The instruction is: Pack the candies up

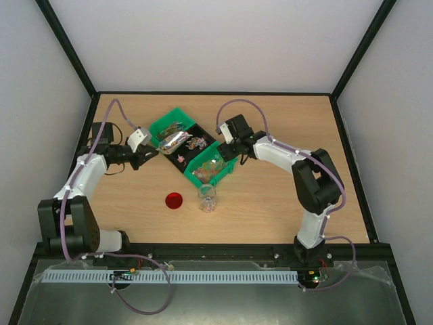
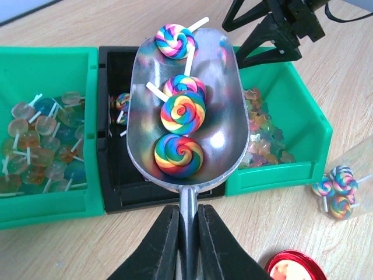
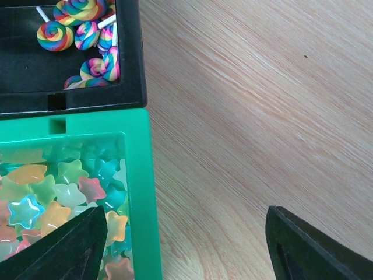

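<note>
Four candies [image 2: 179, 154], rainbow swirl lollipops, lie in a row in the bowl of the scoop [image 2: 228, 76]. Its handle vanishes between the fingers of the left gripper [image 2: 187, 213], which is clamped tight on it. The scoop covers most of the black bin [image 2: 113, 195], so from the left wrist I see only a few more swirls by the bin's left wall. The right wrist view shows a cluster in one corner.

The clear jar [image 2: 348, 166] stands upright, cut by the frame edge, with some swirls inside. The red lid [image 2: 294, 267] is cropped at the bottom. From overhead the sweets are too small for me to sort out.

My left arm reaches forward and inward, holding the scoop above the black bin. My right arm bends in from the right, wrist down at a corner of the right green bin [image 3: 140, 192]. The right gripper [image 3: 186, 239] stands wide apart with nothing in it. One finger is over the star sweets [image 3: 58, 198] and the other over the bare table [image 3: 250, 116]. Both are cut off low, and I cannot tell whether the first touches the sweets.

The left green bin [image 2: 93, 201] holds pale translucent lollipops [image 2: 35, 157].
</note>
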